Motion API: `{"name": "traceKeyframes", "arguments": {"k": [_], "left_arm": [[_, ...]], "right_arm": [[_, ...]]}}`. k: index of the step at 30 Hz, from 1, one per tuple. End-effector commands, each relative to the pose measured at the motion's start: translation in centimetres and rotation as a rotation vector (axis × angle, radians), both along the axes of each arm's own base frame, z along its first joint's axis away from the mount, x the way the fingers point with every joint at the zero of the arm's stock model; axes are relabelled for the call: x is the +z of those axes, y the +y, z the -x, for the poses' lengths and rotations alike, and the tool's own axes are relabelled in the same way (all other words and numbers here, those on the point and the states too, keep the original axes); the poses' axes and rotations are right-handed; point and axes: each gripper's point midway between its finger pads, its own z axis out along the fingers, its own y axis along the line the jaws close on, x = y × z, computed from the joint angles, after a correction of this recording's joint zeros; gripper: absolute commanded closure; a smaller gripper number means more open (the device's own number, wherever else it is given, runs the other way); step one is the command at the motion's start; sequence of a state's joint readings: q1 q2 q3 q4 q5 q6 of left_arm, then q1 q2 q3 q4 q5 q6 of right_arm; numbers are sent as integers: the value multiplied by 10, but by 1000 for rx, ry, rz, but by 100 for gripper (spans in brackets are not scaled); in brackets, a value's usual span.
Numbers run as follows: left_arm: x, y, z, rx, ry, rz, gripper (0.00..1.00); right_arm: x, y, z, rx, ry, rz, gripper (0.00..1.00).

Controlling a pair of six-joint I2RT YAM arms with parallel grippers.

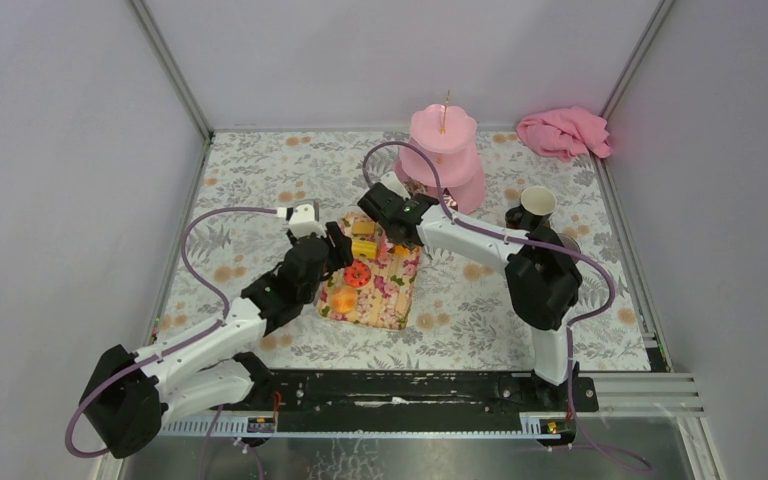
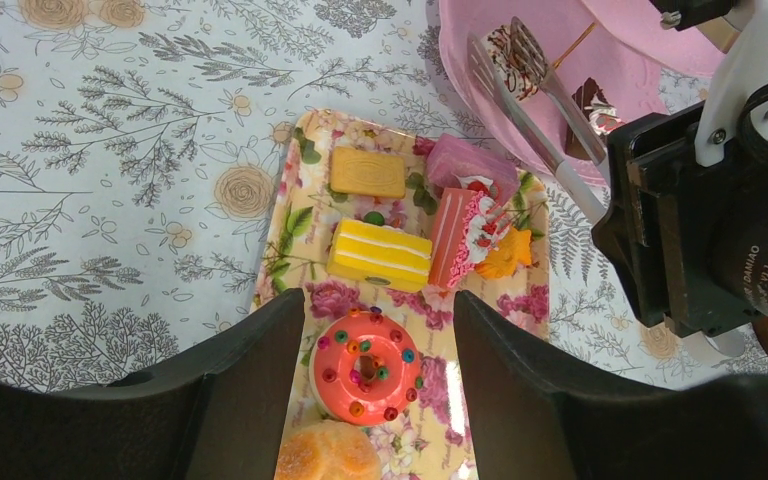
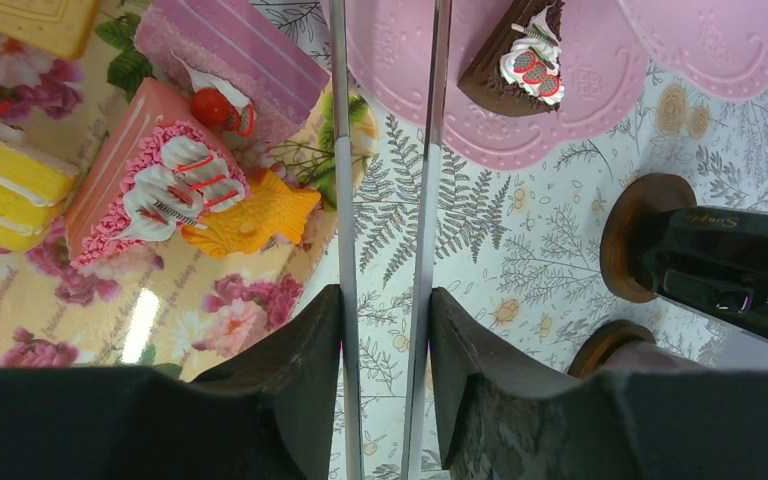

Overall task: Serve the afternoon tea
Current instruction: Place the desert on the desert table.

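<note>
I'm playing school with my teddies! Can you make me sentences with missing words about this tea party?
1. The left gripper hangs open over a red ____ with sprinkles.
2. The right gripper, shut on metal tongs, faces a chocolate slice lying on the ____ stand.
3. The orange cake on the floral tray is shaped like a ____.
Missing words: doughnut, pink, fish.
</note>
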State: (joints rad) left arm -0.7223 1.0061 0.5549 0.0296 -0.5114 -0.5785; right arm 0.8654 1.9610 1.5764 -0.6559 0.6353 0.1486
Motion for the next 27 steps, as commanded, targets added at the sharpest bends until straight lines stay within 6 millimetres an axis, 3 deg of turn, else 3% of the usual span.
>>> {"name": "traceKeyframes", "arguments": {"k": [1,10,19,27], "left_arm": [[19,-2,-8,18,-39,37,36],[23,-3,-9,17,-40,38,36],[24,-2,-9,19,-37,29,36],[26,-1,-9,21,-40,25,36]], "right_arm": [[33,0,-5,-23,-85,-86,59],[48,3,-5,-12,-124,-149,61],[41,8,-3,0,-95,-166,60],[48,9,1,9,-101,-214,63]]}}
